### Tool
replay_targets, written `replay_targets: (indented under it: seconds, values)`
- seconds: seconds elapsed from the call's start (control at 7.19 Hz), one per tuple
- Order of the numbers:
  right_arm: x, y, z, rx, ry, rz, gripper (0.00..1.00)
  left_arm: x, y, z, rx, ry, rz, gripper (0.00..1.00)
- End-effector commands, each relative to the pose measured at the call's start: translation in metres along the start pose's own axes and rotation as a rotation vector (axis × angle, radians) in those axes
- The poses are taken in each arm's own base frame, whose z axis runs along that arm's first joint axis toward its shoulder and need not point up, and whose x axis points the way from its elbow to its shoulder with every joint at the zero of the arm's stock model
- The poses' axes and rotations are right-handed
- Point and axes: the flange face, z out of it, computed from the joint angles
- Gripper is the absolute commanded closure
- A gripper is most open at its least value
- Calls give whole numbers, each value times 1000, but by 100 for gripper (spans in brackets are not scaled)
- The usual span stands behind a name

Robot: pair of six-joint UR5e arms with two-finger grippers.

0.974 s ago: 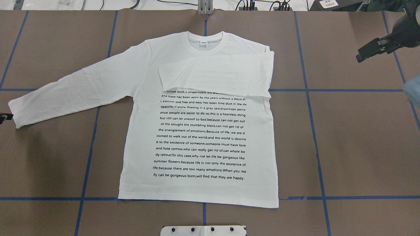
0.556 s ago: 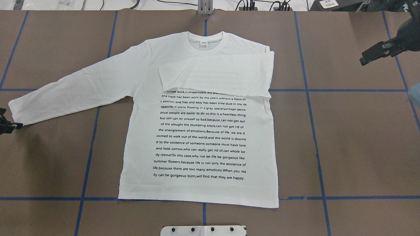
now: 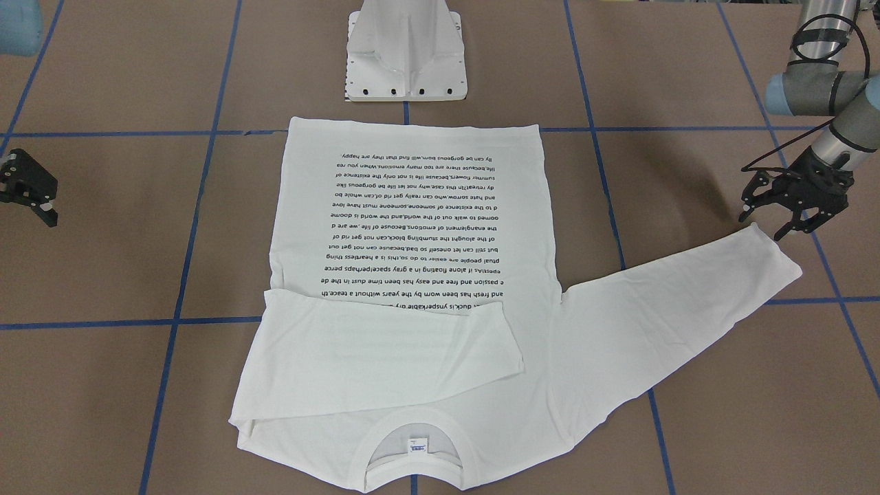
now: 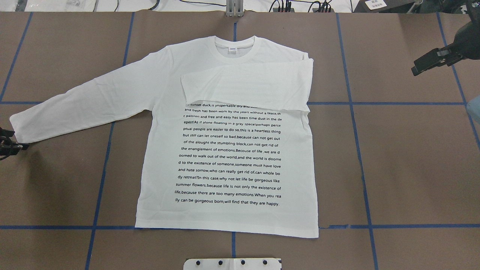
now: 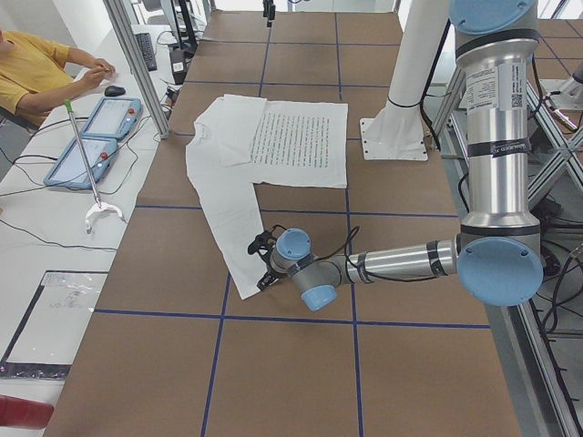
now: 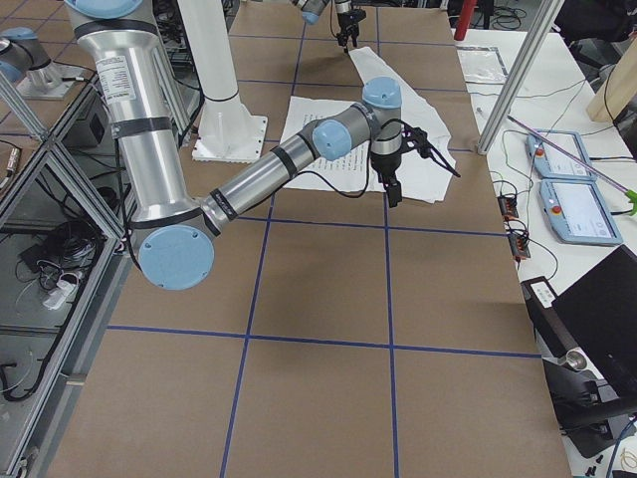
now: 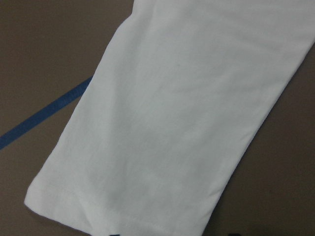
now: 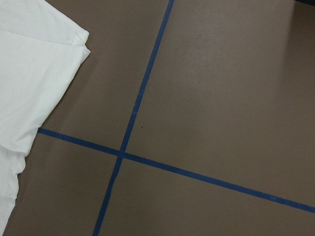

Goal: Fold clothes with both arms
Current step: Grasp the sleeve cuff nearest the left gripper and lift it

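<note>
The white long-sleeved T-shirt point(image 4: 228, 157) lies flat, text side up, collar point(image 4: 234, 50) at the far side. One sleeve point(image 4: 247, 86) is folded across the chest. The other sleeve point(image 4: 86, 101) stretches out to the left, cuff point(image 3: 773, 258) at its end. My left gripper point(image 3: 764, 224) is open, its fingers low on either side of the cuff's corner; it also shows in the overhead view point(image 4: 15, 140). The left wrist view shows the cuff point(image 7: 147, 157) close below. My right gripper point(image 4: 431, 64) is open and empty, well right of the shirt.
The brown table point(image 4: 405, 161) has a grid of blue tape lines. The white pedestal base point(image 3: 405, 62) stands near the shirt's hem. An aluminium post point(image 4: 234, 8) and cables are at the far edge. An operator point(image 5: 36, 68) and two teach pendants point(image 5: 96, 137) are beside the table.
My left gripper has lowered at the cuff's near corner. My right gripper has drifted slightly right, away from the shirt. The shirt has not moved.
</note>
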Motion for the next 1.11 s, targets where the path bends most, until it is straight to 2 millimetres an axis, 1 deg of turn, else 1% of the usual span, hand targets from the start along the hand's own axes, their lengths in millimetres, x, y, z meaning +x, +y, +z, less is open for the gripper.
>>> replay_targets:
  seconds: [0.0,0.14,0.28,0.42,0.7,0.83,0.97]
  values:
    - [1,3,0,-1,1,1,0,1,0,2,1,-15,8,28]
    - [1,3,0,-1,0,1,0,1,0,2,2,-16,8,30]
    - [1,3,0,-1,0,1,0,1,1,3,0,-16,8,38]
    - [2,3,0,-3,1,2,0,1,4,2,-4,-17,5,52]
    - [1,3,0,-1,0,1,0,0,5,2,-5,-18,4,88]
    - [1,3,0,-1,0,1,0,1,3,1,0,-16,8,100]
    - [1,3,0,-1,0,1,0,2,1,0,6,-15,10,100]
